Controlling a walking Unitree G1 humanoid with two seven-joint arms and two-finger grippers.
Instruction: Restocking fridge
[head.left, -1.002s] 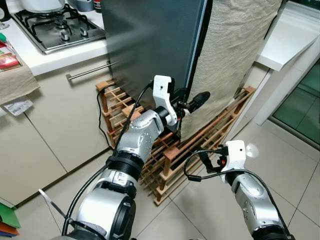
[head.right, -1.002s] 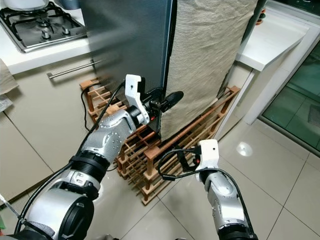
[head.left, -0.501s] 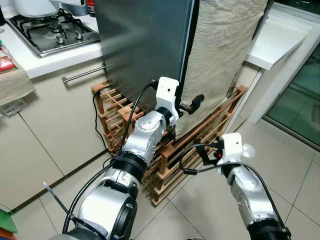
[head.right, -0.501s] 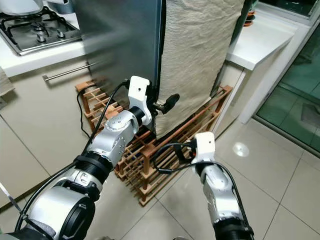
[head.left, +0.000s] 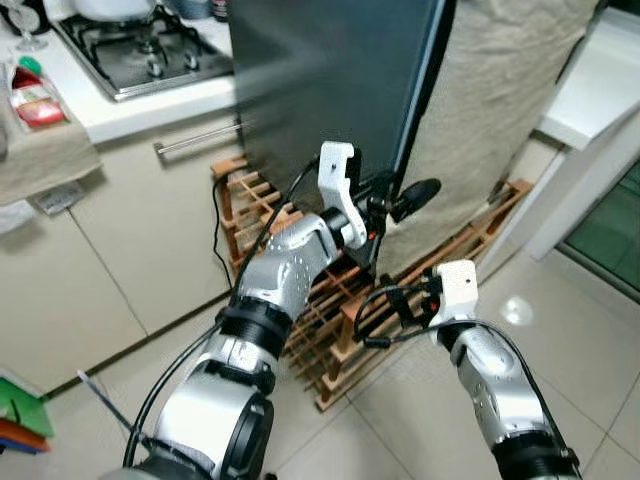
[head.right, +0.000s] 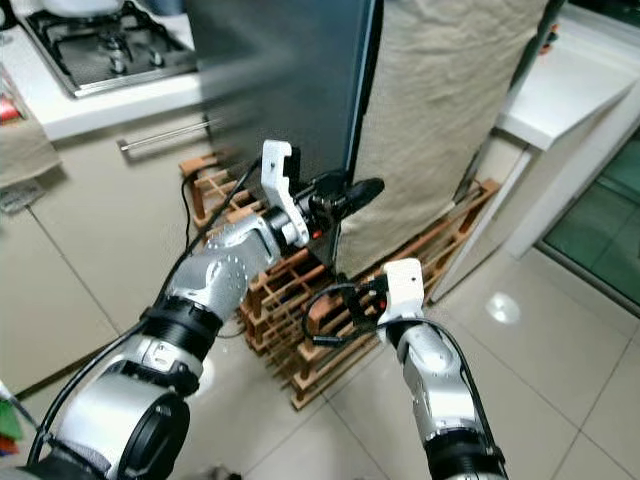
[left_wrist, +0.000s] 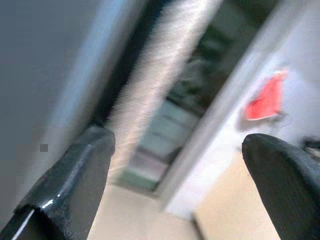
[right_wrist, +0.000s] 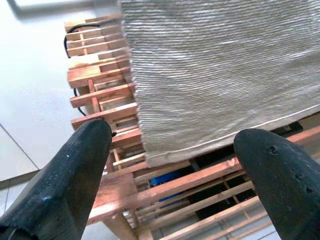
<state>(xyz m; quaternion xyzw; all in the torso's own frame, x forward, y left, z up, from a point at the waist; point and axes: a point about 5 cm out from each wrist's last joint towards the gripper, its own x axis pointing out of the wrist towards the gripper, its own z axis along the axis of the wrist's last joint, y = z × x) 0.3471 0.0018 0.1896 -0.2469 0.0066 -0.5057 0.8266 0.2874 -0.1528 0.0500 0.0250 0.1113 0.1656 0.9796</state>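
Note:
The dark grey fridge door (head.left: 330, 90) stands shut above a wooden slatted rack (head.left: 325, 335). A beige woven cloth (head.left: 490, 120) hangs down beside the door's right edge. My left gripper (head.left: 395, 205) is raised to that edge, level with the door's lower part, and is open with nothing between its fingers (left_wrist: 65, 185). In the left wrist view the door edge and the cloth (left_wrist: 155, 75) are blurred. My right gripper (head.left: 400, 305) hangs lower, open and empty, facing the rack (right_wrist: 105, 100) and the hem of the cloth (right_wrist: 220, 70).
A counter with a gas hob (head.left: 150, 50) and a cabinet with a bar handle (head.left: 200, 138) lie to the left. A white counter (head.left: 600, 90) juts in at the right. A black cable (head.left: 215, 230) runs down by the rack. Pale floor tiles (head.left: 580, 350) lie to the right.
The whole picture has shifted as the head moved. My left gripper stays at the fridge door's edge. The right gripper stays low by the rack.

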